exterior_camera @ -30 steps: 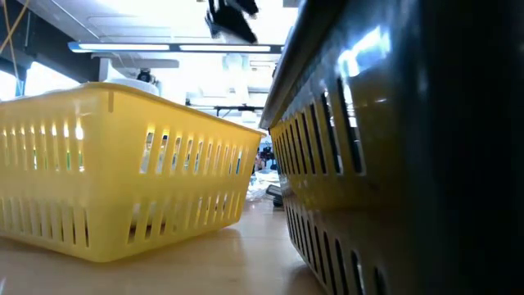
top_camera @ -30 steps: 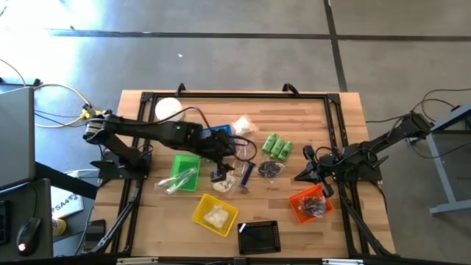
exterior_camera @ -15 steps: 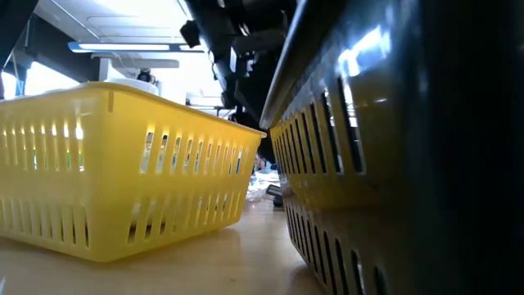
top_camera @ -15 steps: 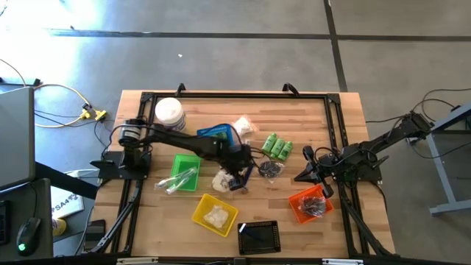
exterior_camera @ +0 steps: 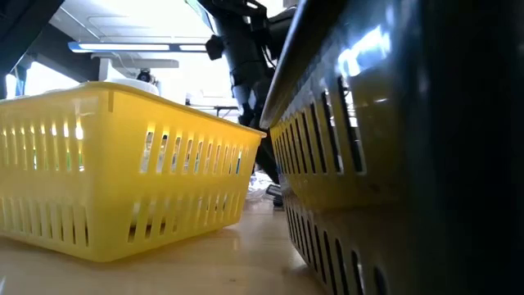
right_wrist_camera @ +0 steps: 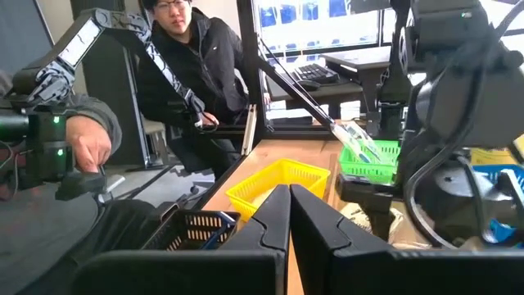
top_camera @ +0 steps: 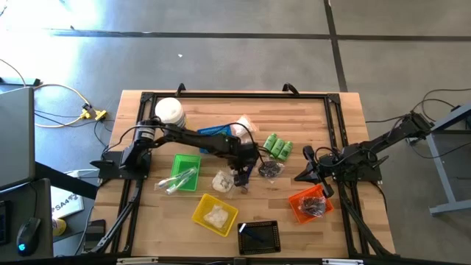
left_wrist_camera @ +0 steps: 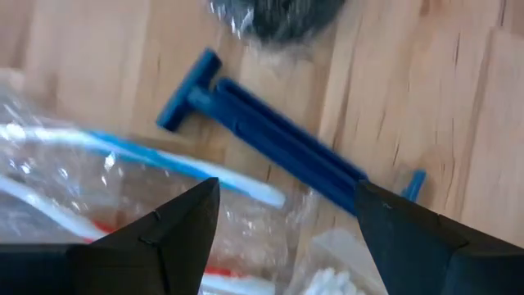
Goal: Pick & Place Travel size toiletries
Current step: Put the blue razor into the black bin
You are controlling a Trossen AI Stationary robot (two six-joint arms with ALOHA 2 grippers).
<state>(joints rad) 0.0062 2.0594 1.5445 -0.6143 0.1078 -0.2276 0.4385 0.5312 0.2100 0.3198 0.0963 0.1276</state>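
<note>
My left gripper (top_camera: 243, 178) hangs open, low over the middle of the table, pointing steeply down. In the left wrist view its fingers (left_wrist_camera: 176, 221) stand on either side of a blue razor (left_wrist_camera: 278, 143) that lies flat on the wood, not touching it. A clear sachet with a toothbrush (left_wrist_camera: 98, 172) lies beside the razor, a dark piece (left_wrist_camera: 282, 16) beyond it. Green bottles (top_camera: 278, 147) and a dark packet (top_camera: 270, 169) lie to the right, a white packet (top_camera: 221, 181) to the left. My right gripper (top_camera: 305, 174) waits shut at the right.
A white-lidded jar (top_camera: 169, 112) and blue basket (top_camera: 213, 132) stand at the back. Green (top_camera: 184, 165), yellow (top_camera: 215, 213), black (top_camera: 259, 237) and orange (top_camera: 309, 204) baskets ring the near side. A person (right_wrist_camera: 196, 74) sits beyond the table.
My left gripper has come down and gone toward the table's right edge, from beside the green basket to just over the blue razor, tipping more steeply downward. Its fingers have stayed open. Nothing on the table has moved.
</note>
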